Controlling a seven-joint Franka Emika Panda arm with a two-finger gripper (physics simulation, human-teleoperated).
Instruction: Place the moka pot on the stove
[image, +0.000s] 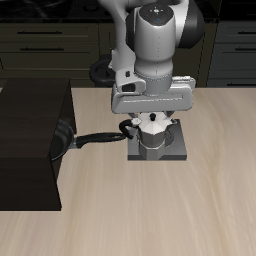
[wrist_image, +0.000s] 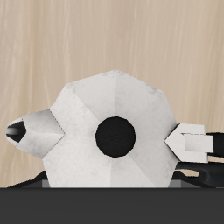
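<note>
Wooden table holds the stove, the moka pot overlaps its front edge, and I cannot tell if the gripper is holding it or has let go, so next, if it has hold of the pot, it should carry it farther back over the burner and lower it before opening

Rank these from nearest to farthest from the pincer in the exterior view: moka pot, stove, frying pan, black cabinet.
1. Moka pot, directly under the pincer.
2. Stove, flat beneath the pot.
3. Frying pan, its handle beside the stove.
4. Black cabinet, at the table's edge beyond the pan.

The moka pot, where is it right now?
In the exterior view the moka pot overlaps the stove's front edge, right under the pincer, beside the frying pan and the dark box.
</note>
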